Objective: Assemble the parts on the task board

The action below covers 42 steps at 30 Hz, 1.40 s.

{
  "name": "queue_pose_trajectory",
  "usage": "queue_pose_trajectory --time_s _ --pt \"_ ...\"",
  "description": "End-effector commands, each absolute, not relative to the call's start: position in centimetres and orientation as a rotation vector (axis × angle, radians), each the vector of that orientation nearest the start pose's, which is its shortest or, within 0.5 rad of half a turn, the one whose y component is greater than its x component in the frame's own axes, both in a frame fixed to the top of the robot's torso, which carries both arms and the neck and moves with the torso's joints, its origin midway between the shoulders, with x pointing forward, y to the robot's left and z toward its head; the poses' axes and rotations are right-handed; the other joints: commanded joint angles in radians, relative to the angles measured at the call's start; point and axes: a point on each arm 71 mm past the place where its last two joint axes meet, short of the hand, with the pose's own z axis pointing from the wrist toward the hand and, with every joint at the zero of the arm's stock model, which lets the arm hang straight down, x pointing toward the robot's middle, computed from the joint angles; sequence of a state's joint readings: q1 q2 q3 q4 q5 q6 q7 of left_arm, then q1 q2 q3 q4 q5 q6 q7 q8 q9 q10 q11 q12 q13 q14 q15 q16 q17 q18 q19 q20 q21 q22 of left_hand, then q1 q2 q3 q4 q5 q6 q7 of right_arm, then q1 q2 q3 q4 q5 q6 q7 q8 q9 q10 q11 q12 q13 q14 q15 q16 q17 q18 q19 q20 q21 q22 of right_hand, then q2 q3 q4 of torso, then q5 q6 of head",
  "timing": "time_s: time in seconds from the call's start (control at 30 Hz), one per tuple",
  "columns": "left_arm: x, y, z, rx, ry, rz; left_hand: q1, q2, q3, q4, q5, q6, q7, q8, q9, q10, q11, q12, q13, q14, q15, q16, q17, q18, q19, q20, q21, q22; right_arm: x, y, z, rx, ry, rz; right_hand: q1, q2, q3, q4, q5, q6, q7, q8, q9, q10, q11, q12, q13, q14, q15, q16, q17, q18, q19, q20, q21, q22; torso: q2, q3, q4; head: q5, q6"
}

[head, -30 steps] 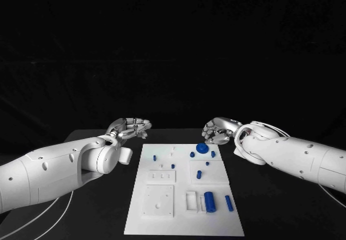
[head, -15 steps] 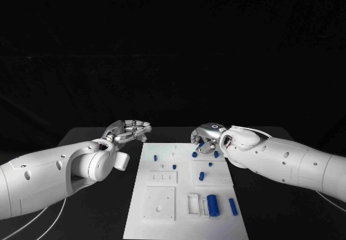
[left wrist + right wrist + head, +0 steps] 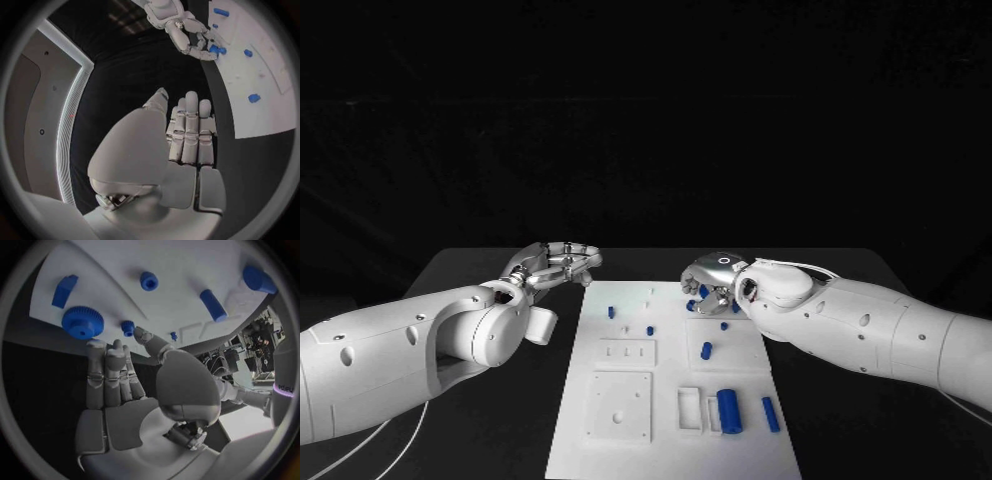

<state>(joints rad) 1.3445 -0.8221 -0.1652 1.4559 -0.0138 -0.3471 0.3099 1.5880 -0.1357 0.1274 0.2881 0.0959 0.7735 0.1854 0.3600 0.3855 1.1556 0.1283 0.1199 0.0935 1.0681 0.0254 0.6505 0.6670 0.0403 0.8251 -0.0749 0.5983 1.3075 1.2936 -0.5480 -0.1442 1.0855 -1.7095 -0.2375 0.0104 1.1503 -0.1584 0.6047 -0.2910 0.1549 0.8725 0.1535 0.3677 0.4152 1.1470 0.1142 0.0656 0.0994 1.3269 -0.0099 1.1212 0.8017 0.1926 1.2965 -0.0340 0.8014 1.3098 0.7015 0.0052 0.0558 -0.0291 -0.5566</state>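
Right hand [image 3: 125, 390]: fingers part curled, empty, just short of gear [image 3: 82, 322].
Left hand [image 3: 187, 135]: part curled, empty.
Risk: you could nudge neighbouring peg [image 3: 128, 328].

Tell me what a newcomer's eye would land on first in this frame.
The white task board in the middle of the black table, dotted with small blue parts. At its far right corner the right hand hangs over a blue gear, fingers bent and part open, holding nothing. The left hand sits off the board's far left corner, also holding nothing.
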Motion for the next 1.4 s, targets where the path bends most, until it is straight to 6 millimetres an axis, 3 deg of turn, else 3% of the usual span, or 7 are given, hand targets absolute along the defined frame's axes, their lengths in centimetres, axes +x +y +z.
queue_pose_trajectory --time_s 0.03,0.53,0.8,1.1,1.4 --pt "51.16 22.13 -15.88 -1.046 1.484 -1.412 -0.012 -0.002 -0.003 0.001 -0.005 0.007 0.003 -0.004 -0.001 -0.007 0.002 -0.007 -0.001 -0.009 0.0 0.001 -0.001 0.013 -0.005 0.001 0.005 0.018 55.73 -16.63 -19.78 -0.583 1.646 0.371 -0.002 -0.012 -0.005 0.002 -0.004 -0.001 -0.002 -0.005 0.001 -0.007 -0.002 0.0 -0.001 -0.003 0.008 0.007 -0.002 0.069 0.02 -0.028 0.004 0.02 0.01 0.0002 0.0 0.0 0.0" --pt "51.26 22.24 -15.88 -1.049 1.487 -1.408 -0.019 -0.002 -0.002 0.002 -0.006 0.006 0.004 -0.006 -0.002 -0.01 0.003 -0.011 -0.003 -0.01 0.001 0.0 -0.002 0.013 -0.006 0.002 0.007 0.018 55.62 -16.65 -20.06 -0.599 1.657 0.358 -0.003 0.001 0.004 0.002 -0.023 0.02 -0.004 0.001 0.007 0.025 -0.011 0.012 0.005 -0.006 -0.001 0.017 -0.018 0.069 0.016 -0.026 0.011 0.02 0.025 0.0002 0.0004 0.002 -0.002" --pt "51.29 22.25 -15.9 -1.05 1.489 -1.407 -0.023 0.0 -0.001 0.002 -0.006 0.006 0.004 -0.007 -0.002 -0.01 0.004 -0.012 -0.003 -0.01 0.002 0.001 -0.002 0.013 -0.007 0.002 0.008 0.017 55.48 -16.41 -20.22 -0.612 1.661 0.357 -0.006 0.025 0.068 0.012 -0.1 0.066 -0.012 0.013 0.017 0.082 -0.031 0.029 0.028 -0.009 -0.02 0.029 -0.042 0.069 0.024 -0.022 0.035 0.022 0.031 0.0015 -0.0006 0.001 -0.002" --pt "51.33 22.22 -15.93 -1.052 1.491 -1.404 -0.024 0.0 0.001 0.001 -0.005 0.006 0.004 -0.008 -0.002 -0.011 0.004 -0.013 -0.003 -0.01 0.002 0.001 -0.002 0.014 -0.007 0.002 0.008 0.017 55.43 -16.15 -20.09 -0.615 1.639 0.343 -0.028 0.04 0.151 0.047 -0.106 0.108 -0.029 0.026 0.03 0.126 -0.048 0.04 0.055 -0.011 -0.037 0.04 -0.059 0.069 0.022 -0.022 0.062 0.021 0.034 0.0017 0.0011 0.0 0.0" --pt "51.37 22.23 -15.95 -1.053 1.492 -1.402 -0.022 0.0 0.002 0.0 -0.004 0.005 0.005 -0.009 -0.002 -0.012 0.004 -0.014 -0.003 -0.01 0.002 0.001 -0.003 0.014 -0.007 0.002 0.009 0.017 55.37 -15.93 -19.54 -0.582 1.572 0.322 -0.027 0.041 0.186 0.046 -0.106 0.125 -0.036 0.033 0.039 0.142 -0.056 0.042 0.069 -0.014 -0.045 0.048 -0.064 0.069 0.021 -0.026 0.077 0.021 0.036 0.0018 0.001 0.001 0.006"
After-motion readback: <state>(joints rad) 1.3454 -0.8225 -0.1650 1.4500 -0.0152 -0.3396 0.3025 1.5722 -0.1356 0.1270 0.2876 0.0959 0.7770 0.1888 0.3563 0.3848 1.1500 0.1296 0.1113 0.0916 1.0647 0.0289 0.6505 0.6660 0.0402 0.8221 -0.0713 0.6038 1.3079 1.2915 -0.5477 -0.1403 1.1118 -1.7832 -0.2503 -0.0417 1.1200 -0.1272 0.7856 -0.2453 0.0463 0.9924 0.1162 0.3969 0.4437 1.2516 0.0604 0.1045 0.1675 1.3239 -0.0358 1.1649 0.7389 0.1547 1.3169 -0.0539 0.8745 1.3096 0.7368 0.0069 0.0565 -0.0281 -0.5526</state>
